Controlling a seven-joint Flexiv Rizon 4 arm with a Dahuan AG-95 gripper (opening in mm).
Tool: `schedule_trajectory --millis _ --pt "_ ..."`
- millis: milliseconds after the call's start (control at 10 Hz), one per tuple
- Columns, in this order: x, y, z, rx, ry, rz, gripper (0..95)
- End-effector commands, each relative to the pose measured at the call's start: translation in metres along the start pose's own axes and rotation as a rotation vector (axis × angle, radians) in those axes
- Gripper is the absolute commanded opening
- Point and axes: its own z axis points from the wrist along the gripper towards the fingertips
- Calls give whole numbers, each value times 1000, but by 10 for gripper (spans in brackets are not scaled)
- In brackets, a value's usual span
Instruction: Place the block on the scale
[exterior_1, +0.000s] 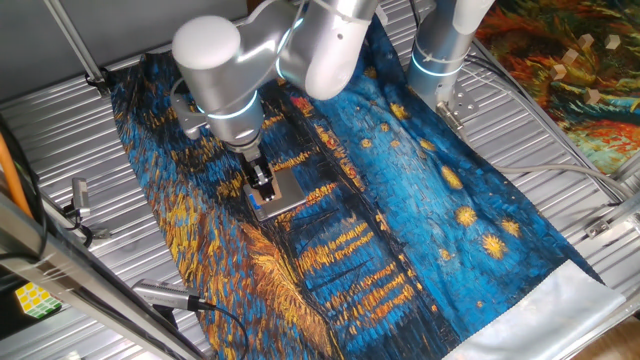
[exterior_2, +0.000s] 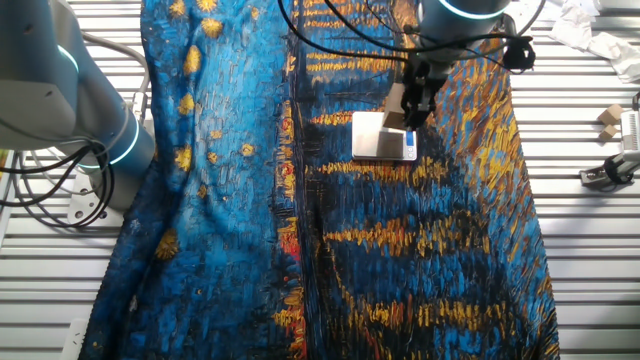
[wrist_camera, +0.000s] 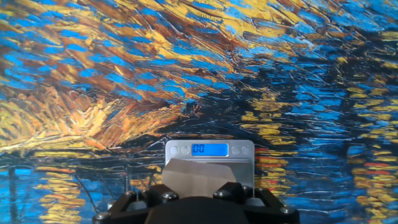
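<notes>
The silver-grey scale (exterior_1: 285, 196) lies on the blue and orange painted cloth, its blue display strip reading zero in the hand view (wrist_camera: 209, 149). It also shows in the other fixed view (exterior_2: 380, 138). My gripper (exterior_1: 262, 184) hangs right over the scale and is shut on the tan wooden block (wrist_camera: 198, 175). The block sits between the fingers, just above the scale's plate (wrist_camera: 242, 171). In the other fixed view the gripper (exterior_2: 412, 108) holds the block (exterior_2: 396, 104) over the scale's far edge. The block does not touch the plate.
A second arm's base (exterior_1: 445, 50) stands at the back of the cloth (exterior_1: 430, 210). A multicoloured puzzle cube (exterior_1: 32, 298) lies off the cloth at the front left. Small wooden pieces (exterior_2: 608, 118) and a clamp (exterior_2: 610, 170) lie on the ribbed metal table (exterior_2: 590, 260).
</notes>
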Motion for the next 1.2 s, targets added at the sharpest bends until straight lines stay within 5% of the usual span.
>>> schedule_trajectory --millis 100,700,800,1200 --pt "3 -5 0 7 1 -3 0" --pt "11 -16 4 13 0 -18 0" --pt "11 -16 4 5 1 -36 760" --pt "11 -16 4 5 1 -36 760"
